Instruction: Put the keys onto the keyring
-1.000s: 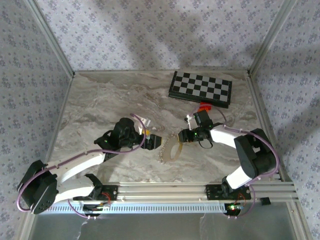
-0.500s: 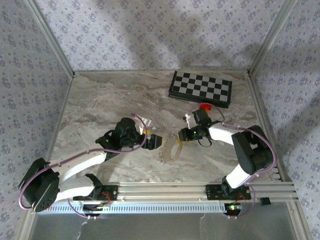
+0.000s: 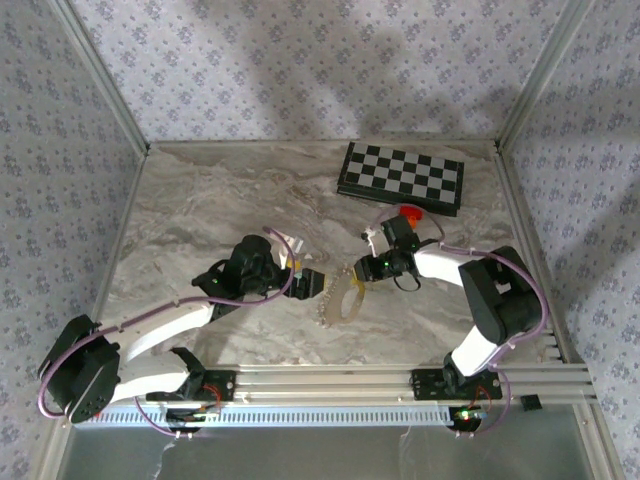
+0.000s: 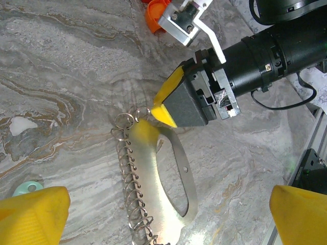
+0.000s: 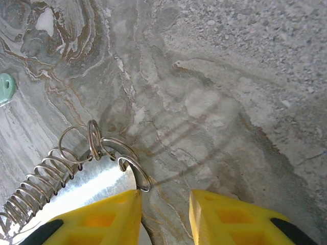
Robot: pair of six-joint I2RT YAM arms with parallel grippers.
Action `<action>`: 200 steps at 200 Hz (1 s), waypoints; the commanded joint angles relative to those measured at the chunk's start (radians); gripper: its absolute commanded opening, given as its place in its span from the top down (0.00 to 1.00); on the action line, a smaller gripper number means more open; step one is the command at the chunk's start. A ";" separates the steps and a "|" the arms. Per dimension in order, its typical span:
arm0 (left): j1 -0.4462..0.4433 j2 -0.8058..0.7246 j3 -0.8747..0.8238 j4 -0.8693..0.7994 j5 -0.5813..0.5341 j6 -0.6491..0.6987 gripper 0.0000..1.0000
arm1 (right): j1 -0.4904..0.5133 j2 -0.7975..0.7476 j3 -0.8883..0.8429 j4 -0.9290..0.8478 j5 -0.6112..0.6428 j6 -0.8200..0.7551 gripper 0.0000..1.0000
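The keyring (image 4: 153, 173) is a flat silvery plate with a coil of thin rings (image 4: 134, 178) along one side, lying on the marble (image 3: 340, 302). My left gripper (image 4: 166, 219) hangs over it, open wide, with a yellow finger on each side. My right gripper (image 5: 164, 214) is low at the ring end, open by a narrow gap. Its left finger (image 5: 97, 219) touches the plate's edge by a small split ring (image 5: 135, 173), and only marble shows between the pads. The key shows as a teal head (image 4: 26, 188) on the marble left of the keyring (image 5: 76, 186), also at the edge (image 5: 5, 87).
A folded chessboard (image 3: 400, 177) lies at the back right, with an orange block (image 3: 408, 212) (image 4: 156, 9) just in front of it, also seen behind the right gripper. The metal rail (image 3: 400, 385) runs along the near edge.
The right gripper's fingers have drawn closer together, and the right arm has shifted slightly back and left at the keyring's end. The left arm and keyring have stayed put.
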State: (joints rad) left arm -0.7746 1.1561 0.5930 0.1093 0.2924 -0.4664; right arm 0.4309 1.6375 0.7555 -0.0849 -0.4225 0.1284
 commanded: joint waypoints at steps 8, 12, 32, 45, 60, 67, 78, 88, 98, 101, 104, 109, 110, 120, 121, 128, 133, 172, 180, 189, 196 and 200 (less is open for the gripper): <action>-0.009 0.005 0.034 0.028 0.020 -0.016 0.00 | 0.032 0.044 0.018 0.065 -0.085 -0.035 0.67; -0.008 0.005 0.034 0.030 0.019 -0.017 0.00 | 0.031 0.045 0.018 0.066 -0.092 -0.036 0.67; -0.008 0.006 0.034 0.030 0.022 -0.019 0.00 | 0.034 0.048 0.016 0.070 -0.114 -0.045 0.67; -0.009 0.003 0.033 0.029 0.021 -0.020 0.00 | 0.034 0.049 0.016 0.070 -0.114 -0.048 0.67; -0.008 0.001 0.031 0.033 0.021 -0.021 0.00 | 0.035 0.054 0.018 0.071 -0.120 -0.051 0.67; -0.009 0.001 0.031 0.035 0.021 -0.023 0.00 | 0.037 0.055 0.019 0.070 -0.122 -0.053 0.68; -0.008 0.001 0.030 0.033 0.021 -0.024 0.00 | 0.037 0.057 0.020 0.071 -0.124 -0.055 0.68; -0.008 -0.001 0.030 0.033 0.021 -0.025 0.00 | 0.039 0.058 0.022 0.070 -0.124 -0.056 0.69; -0.008 -0.002 0.030 0.033 0.021 -0.025 0.00 | 0.040 0.059 0.021 0.070 -0.125 -0.058 0.70; -0.008 -0.002 0.031 0.033 0.021 -0.025 0.00 | 0.040 0.059 0.021 0.070 -0.124 -0.058 0.71; -0.009 -0.001 0.030 0.035 0.021 -0.026 0.00 | 0.039 0.060 0.022 0.069 -0.125 -0.059 0.71; -0.008 -0.001 0.030 0.035 0.019 -0.026 0.00 | 0.039 0.060 0.022 0.067 -0.124 -0.059 0.72; -0.009 -0.001 0.030 0.035 0.019 -0.026 0.00 | 0.039 0.060 0.022 0.068 -0.124 -0.059 0.72; -0.008 -0.001 0.030 0.035 0.019 -0.028 0.00 | 0.040 0.058 0.022 0.065 -0.122 -0.061 0.73; -0.008 -0.001 0.030 0.036 0.019 -0.028 0.00 | 0.039 0.058 0.022 0.065 -0.121 -0.062 0.74; -0.008 -0.002 0.029 0.036 0.019 -0.028 0.00 | 0.039 0.057 0.022 0.064 -0.120 -0.061 0.75; -0.009 -0.003 0.028 0.035 0.019 -0.029 0.00 | 0.039 0.056 0.021 0.064 -0.118 -0.062 0.75; -0.009 -0.007 0.026 0.033 0.016 -0.031 0.00 | 0.040 0.040 0.015 0.059 -0.111 -0.064 0.78; -0.009 -0.009 0.025 0.033 0.016 -0.031 0.00 | 0.039 0.038 0.013 0.059 -0.109 -0.064 0.78; -0.009 -0.011 0.024 0.032 0.013 -0.031 0.00 | 0.039 0.035 0.010 0.057 -0.105 -0.065 0.78; -0.009 -0.014 0.023 0.032 0.014 -0.030 0.00 | 0.039 0.030 0.010 0.054 -0.100 -0.065 0.78; -0.009 -0.016 0.022 0.031 0.013 -0.031 0.00 | 0.040 0.029 0.010 0.053 -0.096 -0.065 0.78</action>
State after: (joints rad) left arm -0.7753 1.1557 0.5930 0.1101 0.2962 -0.4850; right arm 0.4656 1.6787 0.7586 -0.0116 -0.5133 0.0841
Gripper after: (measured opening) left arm 0.997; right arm 0.220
